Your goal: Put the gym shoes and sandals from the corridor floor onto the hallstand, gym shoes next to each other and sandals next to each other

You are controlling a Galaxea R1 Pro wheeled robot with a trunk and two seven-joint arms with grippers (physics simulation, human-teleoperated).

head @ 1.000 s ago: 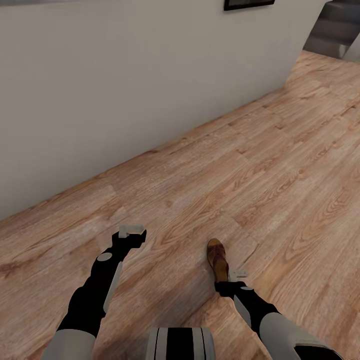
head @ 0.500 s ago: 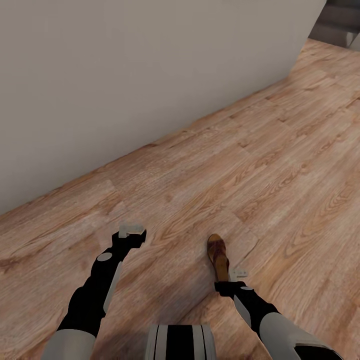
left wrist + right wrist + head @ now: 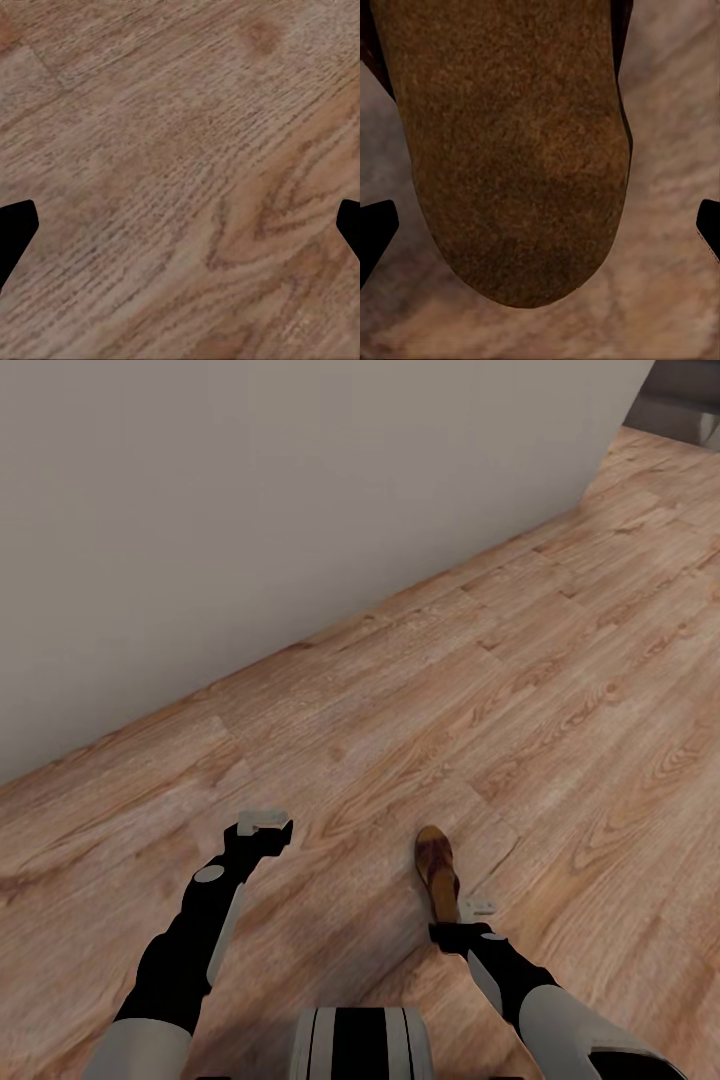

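Sandal (image 3: 437, 870) first: one dark brown sandal lies lengthwise just ahead of my right jaws (image 3: 476, 908), its toe pointing to about 12 o'clock from them, over the floor (image 3: 560, 690). From the right wrist its suede-looking footbed sits close under the camera, between my two fingertips. Those tips stand wide apart at the edges of that view. I cannot tell whether they press on the sandal or only bracket it, nor whether it rests on the planks or hangs clear.

My left jaws (image 3: 264, 821) are released and empty, at about 9 o'clock from the sandal and well apart from it, with bare planks beneath. A plain grey wall (image 3: 250, 510) runs from 9 o'clock round to 1 o'clock.

I judge the sandal light, with a fairly stiff sole and softer leather straps above. The matte sole should give decent friction, and it is not fragile, so a firm squeeze will not hurt it. The straps would fold and let it swing, so I would rather close across the sole's sides, near the raised heel where it is thickest and stiffest. Held by one end, the long toe will tend to droop, so I should carry it level and slowly. I should set it flat on the rack, leaving room beside it for its mate.
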